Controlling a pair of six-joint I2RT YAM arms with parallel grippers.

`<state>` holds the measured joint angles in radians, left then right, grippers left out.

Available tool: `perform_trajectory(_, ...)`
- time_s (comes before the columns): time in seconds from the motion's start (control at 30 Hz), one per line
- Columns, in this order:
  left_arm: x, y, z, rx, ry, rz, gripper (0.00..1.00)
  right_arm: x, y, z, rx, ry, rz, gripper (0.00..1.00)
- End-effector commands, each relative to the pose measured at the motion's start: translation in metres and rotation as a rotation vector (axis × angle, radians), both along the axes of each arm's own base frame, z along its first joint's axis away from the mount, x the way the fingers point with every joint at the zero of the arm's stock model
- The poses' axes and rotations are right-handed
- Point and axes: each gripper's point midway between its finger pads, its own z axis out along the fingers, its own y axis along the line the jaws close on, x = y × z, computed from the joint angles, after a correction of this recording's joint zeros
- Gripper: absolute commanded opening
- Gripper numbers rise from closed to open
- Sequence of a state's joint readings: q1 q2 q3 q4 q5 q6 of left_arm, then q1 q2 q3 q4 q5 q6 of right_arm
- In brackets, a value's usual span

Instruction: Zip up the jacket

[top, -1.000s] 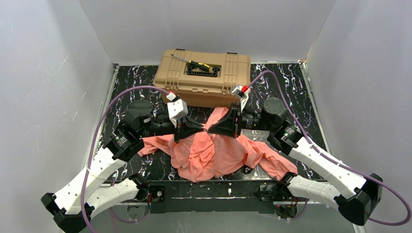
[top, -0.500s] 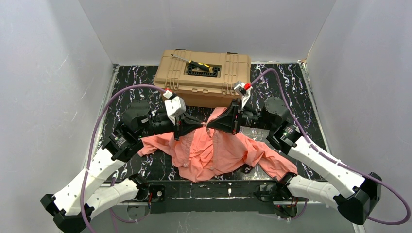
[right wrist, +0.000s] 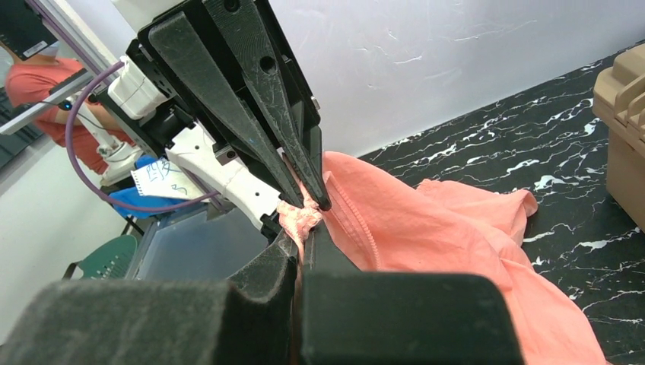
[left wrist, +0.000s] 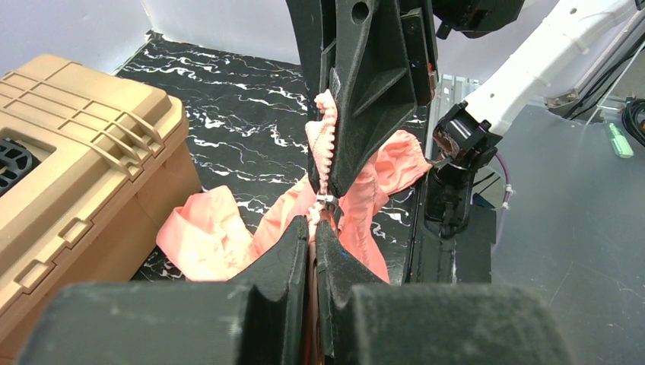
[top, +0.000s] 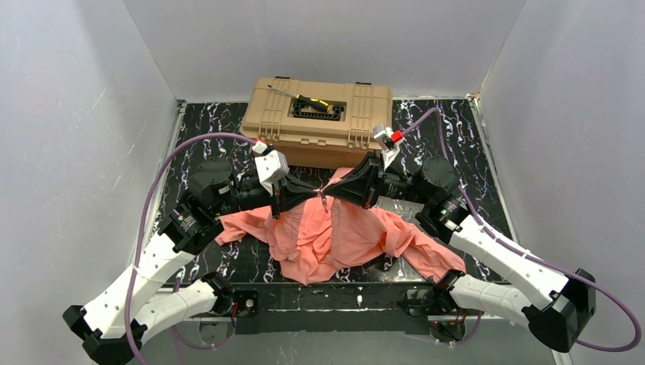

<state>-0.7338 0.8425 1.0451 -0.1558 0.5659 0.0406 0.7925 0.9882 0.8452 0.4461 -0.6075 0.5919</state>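
Top external view: the jacket [top: 327, 239] lies crumpled on the black marbled table [top: 456, 129] between my two arms, sleeves trailing to either side, its middle front pulled up into a peak where my fingertips meet. My left gripper [top: 318, 191] and right gripper [top: 330, 188] face each other tip to tip over that peak, nearly touching. Both are pinched fully together on the jacket's front edge.

From the left wrist, pink fabric is squeezed between my left fingers [left wrist: 297, 243], and the small metal slider [left wrist: 327, 200] sits just above their tips. The zipper teeth [left wrist: 325, 148] run up from it along the side of my right gripper. From the right wrist, a bunch of the same fabric is clamped where the two sets of tips meet.

Just behind the raised fabric stands the tan toolbox [top: 266, 129], lid shut, so I cannot tell what is inside. A recess in the lid holds a black part, and a thin tool [top: 283, 90] lies across the lid beside it.
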Motion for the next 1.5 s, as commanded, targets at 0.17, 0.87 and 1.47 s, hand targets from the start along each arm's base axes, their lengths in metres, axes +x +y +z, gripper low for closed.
perform_trajectory(0.17, -0.016, -0.002, 0.008, -0.013, -0.019, -0.090, 0.00, -0.005, -0.006, 0.040, 0.135, -0.116, -0.015, 0.01)
perform_trajectory(0.87, 0.020, 0.030, 0.015, 0.118, -0.356, 0.124, 0.88, 0.013, 0.010, 0.046, 0.013, 0.064, -0.028, 0.01)
perform_trajectory(1.47, 0.039, 0.019, 0.000, 0.391, -0.977, 0.064, 0.91, 0.036, 0.021, 0.037, -0.093, 0.348, -0.056, 0.01)
